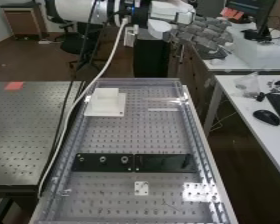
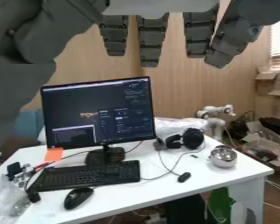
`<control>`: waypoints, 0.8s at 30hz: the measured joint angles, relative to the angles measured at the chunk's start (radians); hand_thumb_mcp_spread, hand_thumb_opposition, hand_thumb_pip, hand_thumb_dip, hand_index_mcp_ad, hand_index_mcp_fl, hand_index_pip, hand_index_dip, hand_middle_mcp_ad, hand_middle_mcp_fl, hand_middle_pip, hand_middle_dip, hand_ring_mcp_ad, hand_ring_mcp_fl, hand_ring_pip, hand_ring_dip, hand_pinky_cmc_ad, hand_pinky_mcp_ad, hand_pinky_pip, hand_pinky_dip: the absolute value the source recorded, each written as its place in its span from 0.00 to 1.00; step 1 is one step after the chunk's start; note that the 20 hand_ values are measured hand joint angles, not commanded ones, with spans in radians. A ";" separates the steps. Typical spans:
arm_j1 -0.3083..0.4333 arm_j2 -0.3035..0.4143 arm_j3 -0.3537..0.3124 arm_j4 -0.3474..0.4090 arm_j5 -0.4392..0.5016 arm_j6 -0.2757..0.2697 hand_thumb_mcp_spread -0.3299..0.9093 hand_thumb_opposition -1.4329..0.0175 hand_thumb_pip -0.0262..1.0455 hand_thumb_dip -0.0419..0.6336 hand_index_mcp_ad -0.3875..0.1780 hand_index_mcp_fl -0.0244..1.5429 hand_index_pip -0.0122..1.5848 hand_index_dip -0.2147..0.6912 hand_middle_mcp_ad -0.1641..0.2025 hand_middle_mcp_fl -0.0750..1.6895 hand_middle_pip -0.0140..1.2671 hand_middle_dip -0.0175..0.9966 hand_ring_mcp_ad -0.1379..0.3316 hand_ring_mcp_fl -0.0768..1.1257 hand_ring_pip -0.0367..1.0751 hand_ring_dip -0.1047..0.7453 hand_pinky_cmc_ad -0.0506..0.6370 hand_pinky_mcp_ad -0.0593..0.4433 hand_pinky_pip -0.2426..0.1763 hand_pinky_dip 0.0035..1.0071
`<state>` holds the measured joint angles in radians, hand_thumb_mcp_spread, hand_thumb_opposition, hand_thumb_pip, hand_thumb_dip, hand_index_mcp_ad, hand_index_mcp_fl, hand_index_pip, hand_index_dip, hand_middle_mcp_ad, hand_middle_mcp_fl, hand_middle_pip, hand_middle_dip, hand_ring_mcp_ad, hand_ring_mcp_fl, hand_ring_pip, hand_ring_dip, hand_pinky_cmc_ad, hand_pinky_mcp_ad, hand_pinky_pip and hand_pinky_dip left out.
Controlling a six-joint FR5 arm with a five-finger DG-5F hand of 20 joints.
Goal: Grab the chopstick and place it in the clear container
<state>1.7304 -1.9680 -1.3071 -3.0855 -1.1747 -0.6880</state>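
The hand (image 1: 202, 34) is at the top of the high view, high up beyond the far end of the bench and right of its middle. Its dark grey fingers are straight and spread, with nothing held. In the wrist view, the hand (image 2: 152, 41) hangs with relaxed fingers in front of the room. A thin pale strip (image 1: 164, 109), possibly the chopstick, lies crosswise near the bench's far right corner. Just beyond it are clear, shiny edges (image 1: 165, 101) that may belong to the clear container; its outline is hard to tell.
A white stepped block (image 1: 106, 103) stands at the bench's far left. Black plates (image 1: 103, 162) cross its middle, with small white plates (image 1: 141, 188) nearer. A cable hangs along the left side. A white desk (image 2: 157, 165) bears a monitor (image 2: 97, 114), keyboard, mouse and headphones.
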 joint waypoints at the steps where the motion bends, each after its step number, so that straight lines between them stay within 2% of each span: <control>1: 0.000 0.000 0.001 -0.001 0.003 0.001 0.41 0.53 0.29 0.05 0.48 0.03 0.04 0.26 0.55 0.07 0.10 0.09 0.83 0.07 0.08 0.06 0.72 0.54 0.21 0.16; 23: 0.001 -0.012 0.014 -0.006 0.003 0.004 0.42 0.52 0.29 0.05 0.50 0.03 0.04 0.26 0.57 0.07 0.10 0.09 0.84 0.07 0.08 0.06 0.72 0.55 0.21 0.16; 24: 0.002 -0.012 0.013 -0.004 -0.001 0.003 0.42 0.52 0.29 0.05 0.48 0.03 0.04 0.26 0.55 0.07 0.10 0.09 0.83 0.07 0.08 0.06 0.72 0.54 0.21 0.16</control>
<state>1.7320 -1.9798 -1.2938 -3.0896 -1.1755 -0.6847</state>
